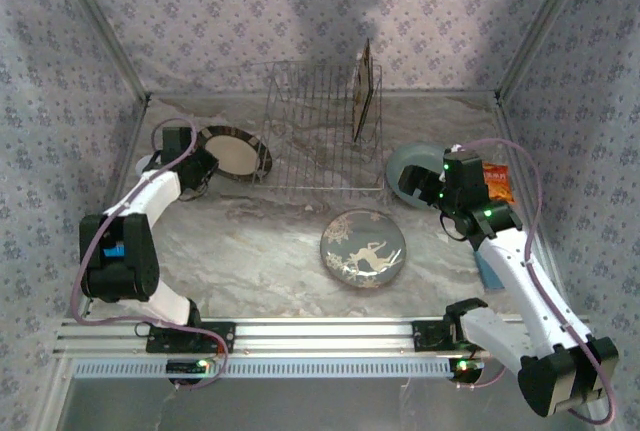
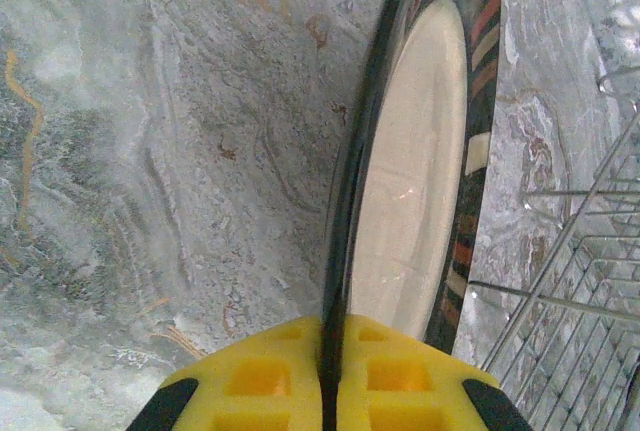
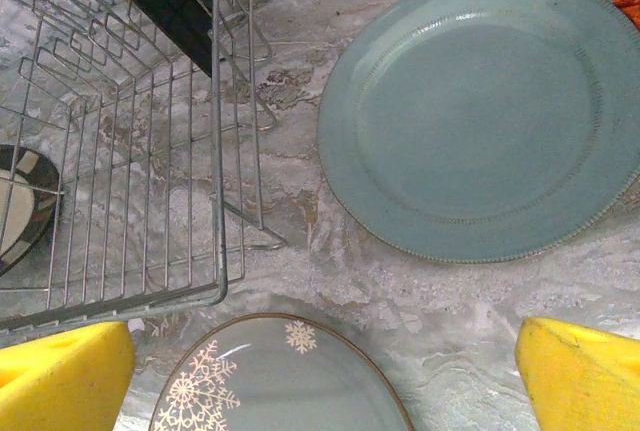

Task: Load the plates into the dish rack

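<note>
Left claw [image 2: 328, 356]: clamped on rim of round dark-brown-rimmed cream-centred plate [image 2: 410, 171] | right claw [image 3: 320, 376]: spread wide, empty, near round pale grey-blue plate [image 3: 480, 111]

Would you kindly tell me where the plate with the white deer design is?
In the top view the deer plate lies flat on the table, near centre, just in front of the dish rack, nearer and left of the pale grey-blue plate.
</note>
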Motion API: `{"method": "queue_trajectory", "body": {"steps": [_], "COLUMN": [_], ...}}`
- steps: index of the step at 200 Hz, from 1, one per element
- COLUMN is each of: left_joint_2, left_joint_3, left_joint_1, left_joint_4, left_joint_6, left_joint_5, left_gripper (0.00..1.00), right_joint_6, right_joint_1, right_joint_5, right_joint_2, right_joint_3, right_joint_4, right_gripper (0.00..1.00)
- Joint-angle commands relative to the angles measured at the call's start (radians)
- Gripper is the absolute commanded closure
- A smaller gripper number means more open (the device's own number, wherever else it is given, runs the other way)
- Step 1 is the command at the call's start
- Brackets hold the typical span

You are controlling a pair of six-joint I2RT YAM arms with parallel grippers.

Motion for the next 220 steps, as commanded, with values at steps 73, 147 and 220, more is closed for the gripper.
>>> {"method": "queue_trajectory", "body": {"steps": [73,147,220], "left_joint_2": [-0.089,-0.154,-0.201], "left_joint_3": [0.098,0.107,0.178], "left_joint_1": [0.054,0.107,0.121], "left_joint_4": [-0.074,-0.129,-0.205], "left_joint_6": [0.3,0.327,0.329], "left_joint_5": [0.08,0.08,0.066], "left_gripper": [1.0,1.0,1.0], "right_joint_6": [-0.019,-0.027,-0.036], "right_joint_1": [-0.039,-0.056,-0.054], "right_joint_5": [-0.027,-0.047,-0.062], "right_joint_2": [-0.014,-0.008,0.016], "right_joint_3": [-0.002,0.005,0.03], "right_joint_4": [-0.005,-0.002,0.009], "right_gripper": [0.0,0.01,0.0]}}
